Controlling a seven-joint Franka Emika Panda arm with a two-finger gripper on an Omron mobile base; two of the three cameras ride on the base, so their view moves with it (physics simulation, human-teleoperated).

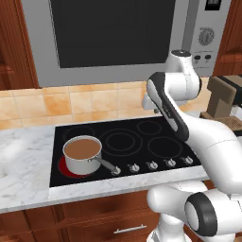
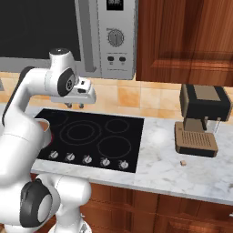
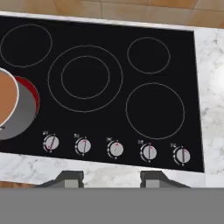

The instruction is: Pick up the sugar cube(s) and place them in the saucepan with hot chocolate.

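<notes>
The saucepan with hot chocolate (image 1: 82,153) stands on the front left burner of the black cooktop (image 1: 142,142), which glows red under it. Its handle points toward the knobs. In the hand view the saucepan (image 3: 11,109) sits at the left edge. A small tan sugar cube (image 2: 183,162) lies on the marble counter in front of the coffee machine, far right of the cooktop. My gripper (image 2: 75,105) hangs high over the cooktop's front, pointing down. Its fingertips (image 3: 70,177) stand apart with nothing between them, well away from the cube.
A brown and black coffee machine (image 2: 200,120) stands on the right counter. A row of knobs (image 3: 116,148) runs along the cooktop's front. A microwave (image 2: 113,36) and wooden cabinets hang above. Marble counter (image 1: 23,160) lies left of the cooktop.
</notes>
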